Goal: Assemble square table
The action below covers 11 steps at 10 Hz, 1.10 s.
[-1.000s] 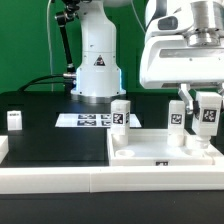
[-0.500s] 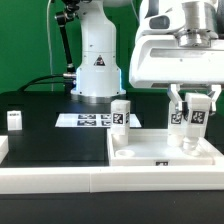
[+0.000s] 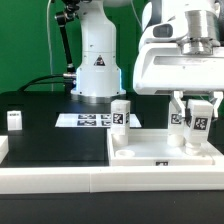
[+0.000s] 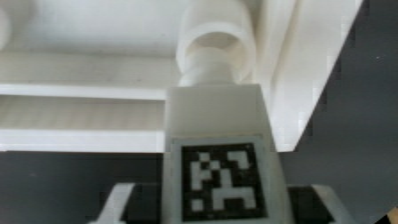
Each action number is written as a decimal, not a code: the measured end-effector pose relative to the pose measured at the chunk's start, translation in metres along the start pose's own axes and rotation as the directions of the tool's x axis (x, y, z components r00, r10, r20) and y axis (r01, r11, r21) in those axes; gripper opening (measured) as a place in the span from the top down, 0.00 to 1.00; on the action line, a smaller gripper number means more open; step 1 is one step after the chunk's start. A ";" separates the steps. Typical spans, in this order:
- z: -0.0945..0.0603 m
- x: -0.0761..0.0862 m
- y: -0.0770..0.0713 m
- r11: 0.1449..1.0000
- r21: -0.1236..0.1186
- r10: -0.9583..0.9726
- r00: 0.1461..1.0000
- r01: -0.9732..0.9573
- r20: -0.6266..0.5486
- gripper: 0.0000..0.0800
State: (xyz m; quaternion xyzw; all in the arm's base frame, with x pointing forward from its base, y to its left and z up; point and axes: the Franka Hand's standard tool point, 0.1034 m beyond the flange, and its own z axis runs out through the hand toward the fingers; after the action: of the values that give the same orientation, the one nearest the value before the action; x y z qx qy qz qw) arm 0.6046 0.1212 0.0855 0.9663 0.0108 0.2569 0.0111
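Observation:
The square table's top (image 3: 150, 152) is a white rimmed tray lying at the exterior view's right. One white tagged leg (image 3: 120, 113) stands at its back left corner. A second leg (image 3: 177, 117) stands near its back right. My gripper (image 3: 198, 113) is shut on a third leg (image 3: 197, 124) and holds it upright just above the top's right part. In the wrist view this leg (image 4: 217, 140) fills the middle, its tag facing the camera, with a finger (image 4: 130, 203) against each side. Beyond its tip lies the top (image 4: 89, 110) with a round socket (image 4: 217, 45).
A loose tagged leg (image 3: 14, 120) lies on the black mat at the exterior view's far left. The marker board (image 3: 90, 120) lies in front of the robot base (image 3: 97, 65). A long white rail (image 3: 50, 178) runs along the front edge.
The gripper with its leg has moved toward the exterior view's left, closer to the standing back right leg, and has sunk a little toward the top.

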 end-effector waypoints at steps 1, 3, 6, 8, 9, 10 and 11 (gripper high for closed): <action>0.002 -0.002 0.000 1.000 -0.002 -0.002 1.000 0.002 0.004 0.64; 0.003 -0.005 -0.003 1.000 0.001 -0.008 1.000 0.008 0.009 0.64; 0.007 -0.009 -0.003 1.000 -0.002 -0.016 1.000 0.016 0.012 0.64; 0.008 -0.008 -0.003 1.000 -0.002 -0.019 1.000 0.019 -0.002 0.64; 0.008 -0.007 -0.003 1.000 -0.002 -0.020 1.000 0.020 -0.012 0.64; 0.008 -0.007 -0.003 1.000 -0.002 -0.021 1.000 0.021 -0.013 0.64; 0.008 -0.007 -0.003 1.000 -0.002 -0.021 1.000 0.021 -0.013 0.64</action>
State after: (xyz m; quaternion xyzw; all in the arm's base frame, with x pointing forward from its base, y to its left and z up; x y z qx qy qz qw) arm 0.6024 0.1238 0.0751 0.9644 0.0209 0.2632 0.0147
